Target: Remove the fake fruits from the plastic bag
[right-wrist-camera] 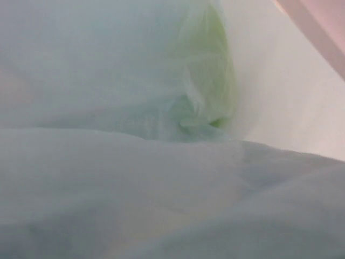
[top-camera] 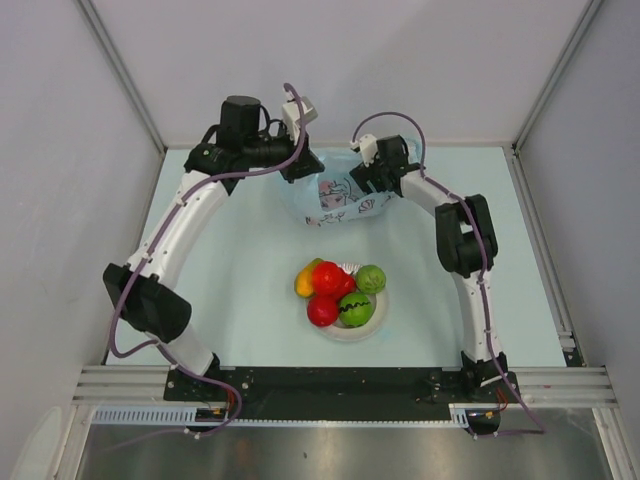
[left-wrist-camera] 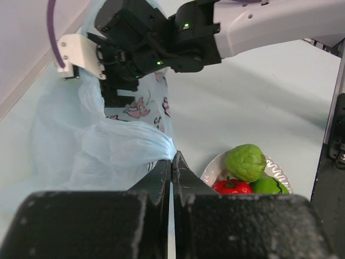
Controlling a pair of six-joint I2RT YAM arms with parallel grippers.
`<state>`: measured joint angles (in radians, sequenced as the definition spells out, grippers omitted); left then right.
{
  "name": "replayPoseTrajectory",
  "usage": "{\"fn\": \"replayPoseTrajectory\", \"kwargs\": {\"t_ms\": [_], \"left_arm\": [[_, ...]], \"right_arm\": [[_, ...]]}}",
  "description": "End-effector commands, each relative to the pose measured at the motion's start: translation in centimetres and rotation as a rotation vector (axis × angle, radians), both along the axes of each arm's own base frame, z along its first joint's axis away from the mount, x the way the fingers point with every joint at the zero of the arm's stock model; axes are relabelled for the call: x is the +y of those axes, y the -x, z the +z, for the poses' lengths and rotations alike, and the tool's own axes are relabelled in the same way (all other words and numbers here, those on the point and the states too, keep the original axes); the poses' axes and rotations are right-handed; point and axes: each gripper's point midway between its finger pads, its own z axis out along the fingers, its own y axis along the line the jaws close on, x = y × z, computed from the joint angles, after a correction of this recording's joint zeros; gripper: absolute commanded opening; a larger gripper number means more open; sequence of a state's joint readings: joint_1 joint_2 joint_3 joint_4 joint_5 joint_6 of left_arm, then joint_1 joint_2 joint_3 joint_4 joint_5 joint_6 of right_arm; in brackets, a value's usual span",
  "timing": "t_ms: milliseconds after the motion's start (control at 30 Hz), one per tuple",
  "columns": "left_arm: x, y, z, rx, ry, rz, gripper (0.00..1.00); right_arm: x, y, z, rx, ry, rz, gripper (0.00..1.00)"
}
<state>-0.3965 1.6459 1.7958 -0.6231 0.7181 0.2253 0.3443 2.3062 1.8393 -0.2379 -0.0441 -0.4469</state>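
The light-blue plastic bag (top-camera: 340, 200) with its pink cartoon print lies at the back of the table. My left gripper (top-camera: 300, 165) is shut on a gathered fold of the bag's edge (left-wrist-camera: 135, 145), pinched at the fingertips (left-wrist-camera: 172, 156). My right gripper (top-camera: 365, 185) reaches into the bag from the right, and bag film (right-wrist-camera: 135, 178) hides its fingers. A green fruit (right-wrist-camera: 215, 70) shows dimly through the film in the right wrist view. Several fake fruits (top-camera: 340, 290), red, green and yellow-orange, lie piled on a white plate (top-camera: 350, 332).
The plate (left-wrist-camera: 213, 170) with a bumpy green fruit (left-wrist-camera: 245, 162) and a red one (left-wrist-camera: 232, 186) sits mid-table, in front of the bag. Grey walls enclose the table on the left, back and right. The arm bases stand at the near edge.
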Motion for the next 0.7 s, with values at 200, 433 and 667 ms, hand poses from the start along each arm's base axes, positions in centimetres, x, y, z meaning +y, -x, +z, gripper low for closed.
{"fn": "replayPoseTrajectory", "kwargs": {"t_ms": [200,433,667], "left_arm": [[-0.4,-0.2,-0.7,0.004,-0.013,-0.018,0.0],[0.2,-0.9,-1.9,0.0,-0.054,0.015,0.0],[1.0,-1.5,-1.8,-0.002,-0.059,0.044,0.0]], "right_arm": [[4.0,-9.6,1.6,-0.246,-0.098,0.083,0.96],[3.8,-11.4,5.7,-0.395,-0.205,0.138,0.47],[0.4,-5.4,8.3,-0.281,-0.204,0.066,0.14]]}}
